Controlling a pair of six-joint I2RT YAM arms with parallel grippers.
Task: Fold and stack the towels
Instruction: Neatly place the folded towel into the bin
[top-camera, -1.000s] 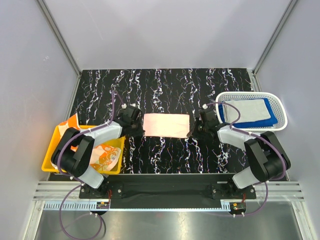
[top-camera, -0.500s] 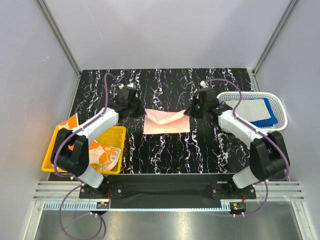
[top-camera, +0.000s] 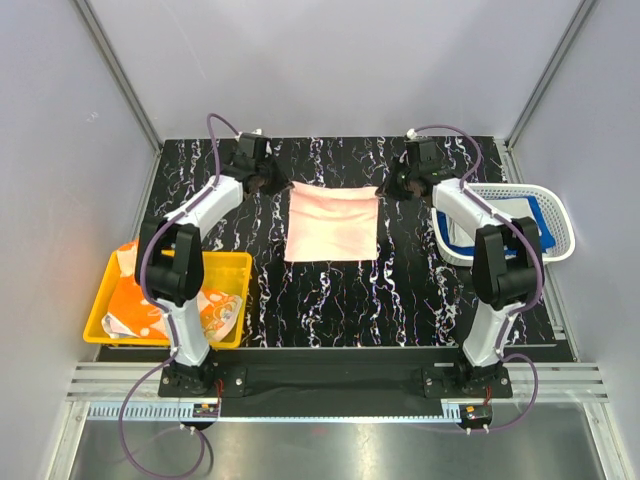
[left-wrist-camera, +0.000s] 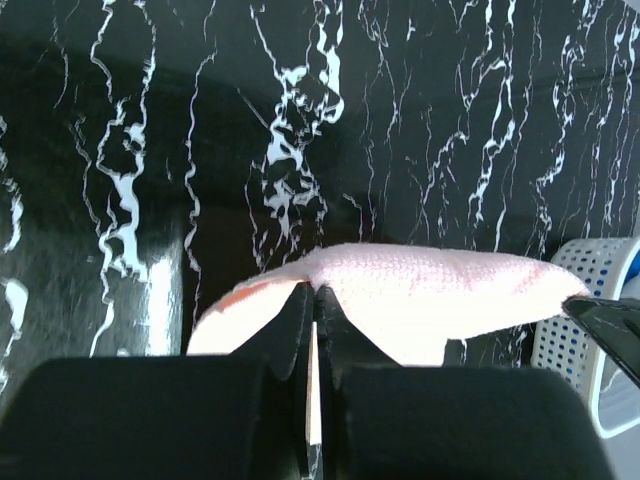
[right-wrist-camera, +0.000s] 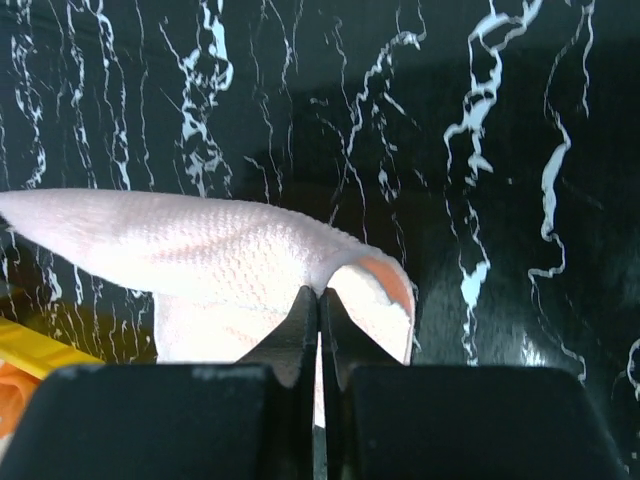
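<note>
- Overhead, both arms reach long toward the far half of the black white-veined bench (top-camera: 330, 300), wrists turned inward so they face each other.
- Left hand (top-camera: 278, 184): clamped tight on the far-left corner of the pale pink cloth towel (top-camera: 332, 222). In the left wrist view the hand (left-wrist-camera: 312, 290) has its two black fingers (left-wrist-camera: 285, 330) pressed together, with the cloth (left-wrist-camera: 420, 290) pinched between them.
- Right hand (top-camera: 388, 188): likewise closed on the towel's far-right corner. The right wrist view shows this hand (right-wrist-camera: 320, 292) with no gap at the tips and the corner (right-wrist-camera: 385, 285) curling over them.
- Towel sits mid-bench, opened out to a near-square. Its far edge is strung between the two hands and bows slightly, with shadow beneath it. The near edge lies flat on the bench.
- Yellow plastic bin (top-camera: 96, 322) is at the left near edge, holding an orange-and-white patterned towel (top-camera: 215, 310). It is well apart from the pink one.
- White perforated plastic basket (top-camera: 562, 225) is on the right, beside the right forearm. It holds a royal blue towel (top-camera: 541, 216) and an off-white towel (top-camera: 505, 214) lying on it.
</note>
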